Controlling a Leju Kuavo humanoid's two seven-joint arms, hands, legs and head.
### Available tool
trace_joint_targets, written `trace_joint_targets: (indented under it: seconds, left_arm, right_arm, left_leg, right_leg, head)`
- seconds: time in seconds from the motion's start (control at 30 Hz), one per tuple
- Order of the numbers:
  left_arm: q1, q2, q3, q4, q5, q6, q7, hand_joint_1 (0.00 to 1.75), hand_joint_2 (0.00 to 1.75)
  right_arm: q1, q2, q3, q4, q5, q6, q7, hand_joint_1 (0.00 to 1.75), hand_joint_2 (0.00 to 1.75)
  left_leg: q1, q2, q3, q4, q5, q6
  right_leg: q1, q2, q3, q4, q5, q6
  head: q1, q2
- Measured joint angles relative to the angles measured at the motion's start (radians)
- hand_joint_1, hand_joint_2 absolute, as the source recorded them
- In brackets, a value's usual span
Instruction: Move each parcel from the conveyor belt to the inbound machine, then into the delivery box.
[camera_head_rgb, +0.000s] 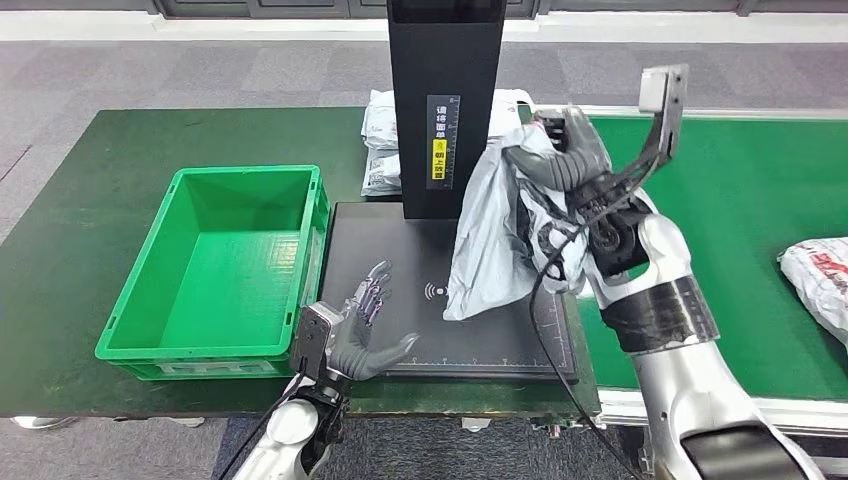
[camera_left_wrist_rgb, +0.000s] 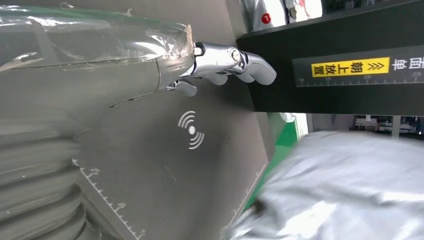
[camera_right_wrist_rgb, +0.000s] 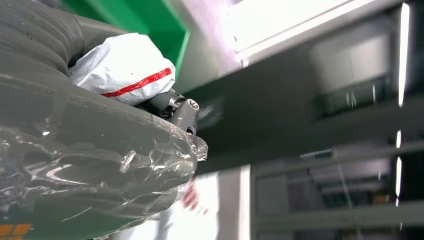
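My right hand (camera_head_rgb: 570, 155) grips the top of a grey plastic parcel (camera_head_rgb: 492, 235), which hangs down over the black plate of the inbound machine (camera_head_rgb: 395, 330), its lower end near the scan mark (camera_head_rgb: 434, 291). In the right wrist view a white, red-striped bit of parcel (camera_right_wrist_rgb: 122, 70) shows behind the thumb. My left hand (camera_head_rgb: 362, 328) hovers open over the plate's near left corner, fingers spread. The left wrist view looks past its fingertips (camera_left_wrist_rgb: 240, 62) to the scan mark (camera_left_wrist_rgb: 192, 130) and the grey parcel (camera_left_wrist_rgb: 345, 190). The green delivery box (camera_head_rgb: 222, 270) stands empty to the left.
The machine's black column (camera_head_rgb: 443, 100) rises behind the plate, with white parcels (camera_head_rgb: 380, 145) lying behind it. Another white parcel (camera_head_rgb: 820, 280) lies on the green conveyor belt (camera_head_rgb: 760, 200) at the right edge. Grey floor lies beyond the table.
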Motion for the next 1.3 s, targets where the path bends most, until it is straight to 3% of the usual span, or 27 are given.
trace_joint_targets:
  seconds: [0.23, 0.43, 0.57, 0.8, 0.97, 1.13, 1.3]
  left_arm:
    - [-0.03, -0.02, 0.0, 0.03, 0.002, -0.005, 0.003, 0.0, 1.75]
    - [-0.047, -0.032, 0.0, 0.056, 0.003, -0.005, 0.002, 0.0, 1.75]
    - [-0.048, -0.033, 0.0, 0.066, 0.004, -0.005, 0.002, 0.0, 1.75]
    - [-0.057, -0.035, 0.0, 0.078, 0.006, -0.022, 0.02, 0.0, 1.75]
    - [-0.058, -0.035, 0.0, 0.081, 0.008, -0.033, 0.032, 0.0, 1.75]
    - [-0.056, -0.035, 0.0, 0.08, 0.017, -0.03, 0.055, 0.0, 1.75]
    - [-0.045, -0.031, 0.0, 0.077, 0.018, -0.016, 0.066, 0.0, 1.75]
  right_arm:
    - [-0.214, 0.095, 0.083, 0.112, -0.041, -0.008, 0.044, 1.75, 1.75]
    - [-0.275, 0.143, 0.144, 0.197, -0.031, 0.013, 0.041, 1.75, 1.75]
    - [-0.282, 0.155, 0.15, 0.225, -0.03, 0.014, 0.034, 0.02, 1.75]
    - [-0.282, 0.162, 0.231, 0.303, 0.063, 0.113, 0.068, 0.0, 1.75]
    - [-0.217, 0.165, 0.333, 0.41, 0.152, 0.156, 0.04, 0.0, 1.75]
    - [-0.139, 0.167, 0.403, 0.47, 0.237, 0.144, -0.003, 0.0, 1.75]
    - [-0.092, 0.151, 0.475, 0.467, 0.419, 0.093, -0.059, 0.0, 1.75]
  left_leg:
    - [0.001, 0.0, 0.0, 0.0, 0.001, -0.001]
    - [0.001, -0.001, -0.001, 0.0, 0.001, -0.001]
    - [0.001, -0.002, -0.001, 0.0, 0.001, -0.001]
    - [0.001, -0.001, -0.001, 0.0, 0.001, -0.001]
    - [0.002, -0.002, -0.001, 0.0, 0.001, -0.001]
    - [0.002, -0.002, -0.001, 0.0, 0.001, -0.001]
    - [0.002, -0.001, -0.002, 0.0, 0.0, -0.001]
  right_leg:
    - [0.001, 0.0, 0.0, 0.0, 0.0, 0.0]
    - [0.001, -0.001, 0.0, 0.0, 0.0, 0.0]
    - [0.001, -0.001, 0.0, 0.0, 0.0, 0.0]
    - [0.001, -0.001, 0.0, 0.0, 0.0, 0.0]
    - [0.002, -0.001, 0.0, 0.0, 0.0, 0.0]
    - [0.002, -0.001, -0.001, 0.0, 0.0, 0.0]
    - [0.002, -0.001, -0.002, 0.0, 0.0, 0.0]
  head:
    - [0.0, 0.0]
    - [0.0, 0.0]
    - [0.0, 0.0]
    - [0.0, 0.0]
    - [0.0, 0.0]
    - [0.0, 0.0]
    - [0.0, 0.0]
